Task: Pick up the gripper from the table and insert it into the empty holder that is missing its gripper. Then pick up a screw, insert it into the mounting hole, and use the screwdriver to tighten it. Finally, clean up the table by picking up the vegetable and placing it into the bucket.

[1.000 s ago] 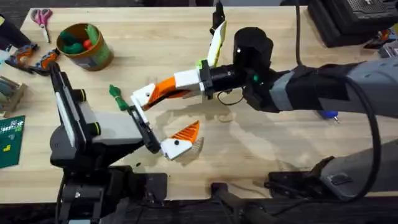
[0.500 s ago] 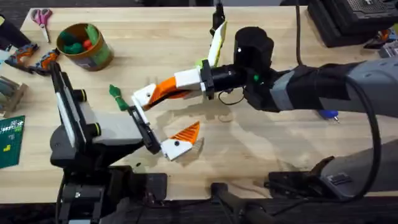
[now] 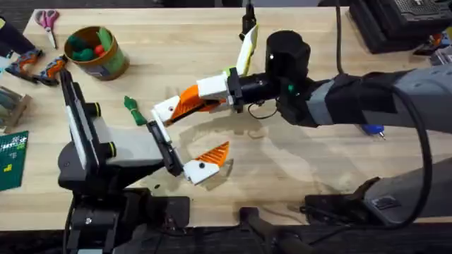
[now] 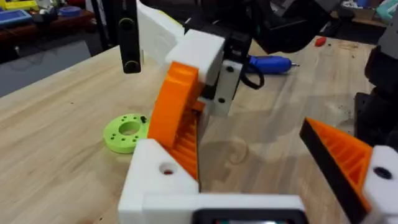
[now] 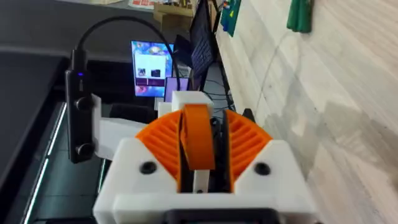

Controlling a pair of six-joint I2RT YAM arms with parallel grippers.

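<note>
My right gripper (image 3: pixel 189 103) reaches in from the right, shut on the small orange gripper (image 5: pixel 198 135). It holds that piece against the empty holder (image 3: pixel 163 110), the plain white finger block of my left gripper (image 3: pixel 188 134). In the left wrist view the orange gripper (image 4: pixel 176 115) stands tilted on the holder (image 4: pixel 158 180), touching it. The left gripper is open, and its other finger carries an orange wedge (image 3: pixel 215 153). The dark green vegetable (image 3: pixel 133 109) lies just left of the holder. The bucket (image 3: pixel 97 51) stands at the back left. The blue screwdriver (image 4: pixel 270 62) lies partly under the right arm.
A bright green ring disc (image 4: pixel 127 132) lies on the table beyond the holder. Pink-handled scissors (image 3: pixel 48 19) and small tools sit at the far left corner. A green circuit board (image 3: pixel 12 159) lies at the left edge. Bare wood opens at the front right.
Only small shifts: the right gripper has nudged the orange piece slightly against the white block, and the left gripper's fingers have drifted a little toward the front edge.
</note>
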